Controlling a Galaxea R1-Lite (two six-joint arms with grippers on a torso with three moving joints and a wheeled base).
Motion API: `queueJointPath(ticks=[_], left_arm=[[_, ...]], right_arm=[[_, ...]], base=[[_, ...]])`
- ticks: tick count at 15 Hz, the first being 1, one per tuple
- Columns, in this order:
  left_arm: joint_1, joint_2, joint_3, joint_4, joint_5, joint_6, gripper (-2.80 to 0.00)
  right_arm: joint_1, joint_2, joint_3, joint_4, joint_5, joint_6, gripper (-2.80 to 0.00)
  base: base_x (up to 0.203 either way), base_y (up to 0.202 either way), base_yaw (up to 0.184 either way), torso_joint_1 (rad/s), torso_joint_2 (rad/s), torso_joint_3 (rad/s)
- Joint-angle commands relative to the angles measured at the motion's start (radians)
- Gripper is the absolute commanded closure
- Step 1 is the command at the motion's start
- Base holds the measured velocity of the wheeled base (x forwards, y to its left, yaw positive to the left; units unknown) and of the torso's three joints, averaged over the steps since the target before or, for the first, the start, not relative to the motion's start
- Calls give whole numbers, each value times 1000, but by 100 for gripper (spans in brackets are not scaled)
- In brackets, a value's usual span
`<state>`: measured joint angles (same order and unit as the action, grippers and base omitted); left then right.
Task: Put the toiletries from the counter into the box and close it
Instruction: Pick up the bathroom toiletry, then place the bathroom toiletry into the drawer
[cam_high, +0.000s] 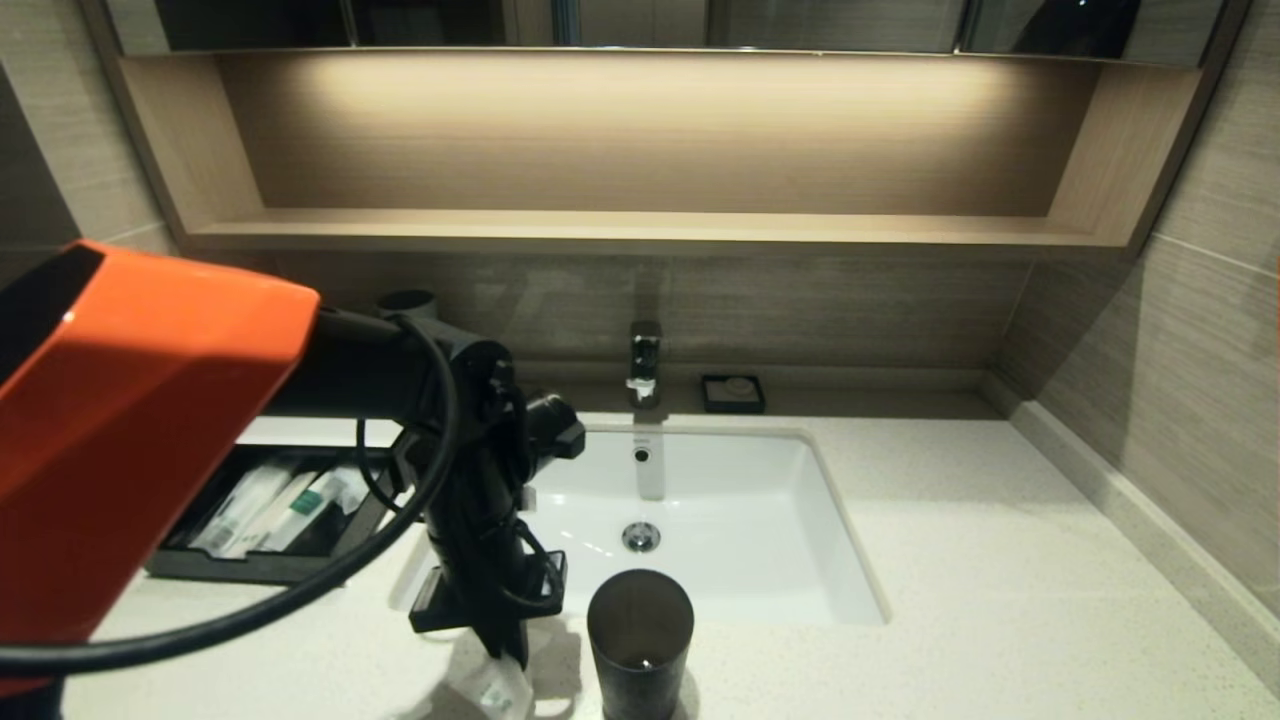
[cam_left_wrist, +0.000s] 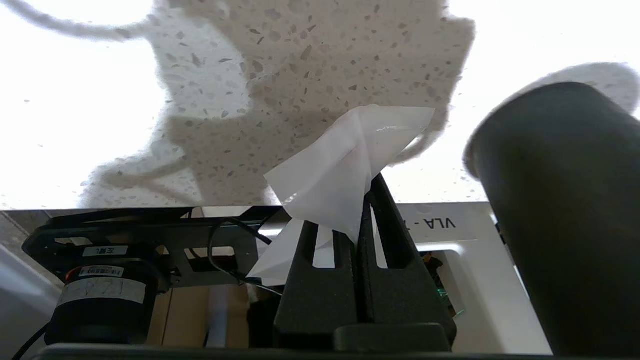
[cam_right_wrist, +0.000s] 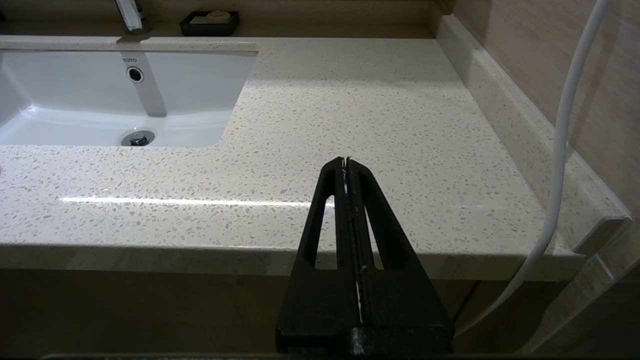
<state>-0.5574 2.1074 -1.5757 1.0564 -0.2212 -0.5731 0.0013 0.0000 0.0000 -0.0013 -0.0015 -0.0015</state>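
Note:
My left gripper (cam_high: 508, 652) points down over the counter's (cam_high: 1000, 560) front edge, left of the dark cup. In the left wrist view this gripper (cam_left_wrist: 369, 186) is shut on a translucent-white packet (cam_left_wrist: 345, 165), crumpled between the fingers and lifted just off the stone. The same packet (cam_high: 497, 690) hangs below the fingers in the head view. The black box (cam_high: 250, 570) stands at the left with its tray pulled out, and several packets (cam_high: 270, 505) lie in it. My right gripper (cam_right_wrist: 346, 161) is shut on nothing, off the counter's front edge to the right of the basin.
A dark cylindrical cup (cam_high: 640, 640) stands close to the right of the left gripper, also large in the left wrist view (cam_left_wrist: 565, 215). The white sunken basin (cam_high: 740, 560) lies behind it, with a faucet (cam_high: 645, 360) and a small black dish (cam_high: 733, 393) at the back wall.

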Motion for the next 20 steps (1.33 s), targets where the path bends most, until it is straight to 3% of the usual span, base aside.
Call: queueJointPath(ticks=[1, 5, 13, 20], left_arm=[[18, -69, -15, 8, 12, -8, 0], [104, -146, -50, 25, 65, 1, 0], [239, -209, -93, 28, 76, 71, 0], [359, -212, -122, 26, 92, 74, 0]], right_arm=[[0, 0, 2, 0, 0, 0, 0], [0, 0, 0, 0, 0, 0, 0], [0, 0, 0, 0, 0, 0, 0], [0, 0, 2, 0, 0, 0, 0]], base=[[0, 0, 0, 0, 0, 0], [0, 0, 0, 0, 0, 0], [0, 0, 0, 0, 0, 0], [0, 0, 0, 0, 0, 0]])
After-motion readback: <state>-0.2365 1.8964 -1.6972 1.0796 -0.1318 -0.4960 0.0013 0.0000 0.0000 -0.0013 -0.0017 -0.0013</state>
